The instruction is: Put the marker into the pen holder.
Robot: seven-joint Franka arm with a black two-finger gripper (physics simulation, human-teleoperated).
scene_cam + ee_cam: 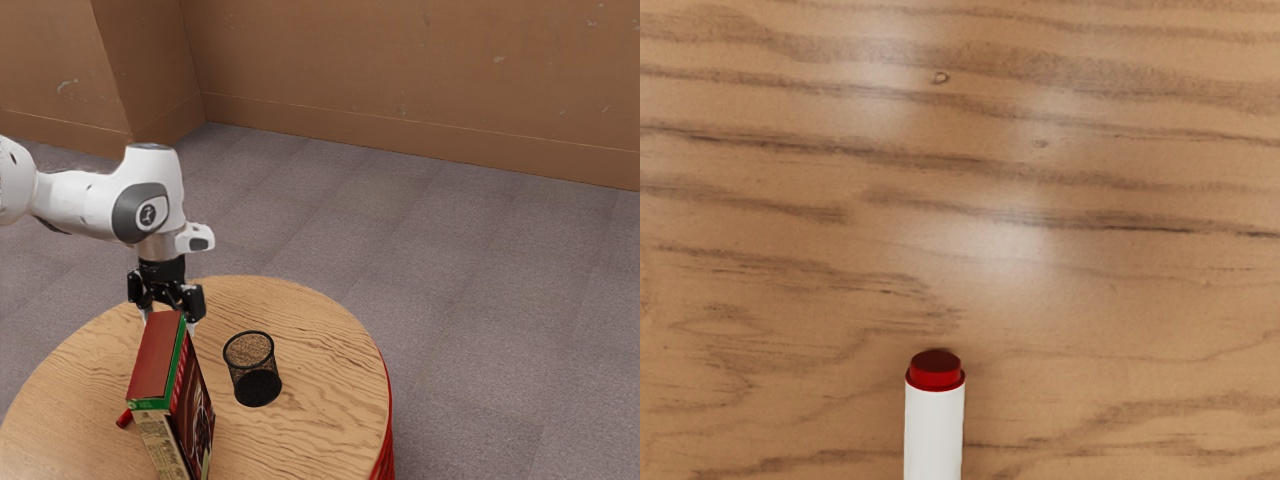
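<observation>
Here | 1 pen holder [255, 385] upright | marker [935, 430] outside it, on table [320, 420] | end effector [170, 320] apart

From my station I see my white arm [88, 207] reaching in from the exterior view's left, bent at the wrist [160, 243]. My black gripper [168, 294] points downward, its fingers spread apart, their lower ends hidden.

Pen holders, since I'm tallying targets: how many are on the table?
1: the black mesh pen holder stands on the table, to the exterior view's right of the box. The box may hide another.
</observation>
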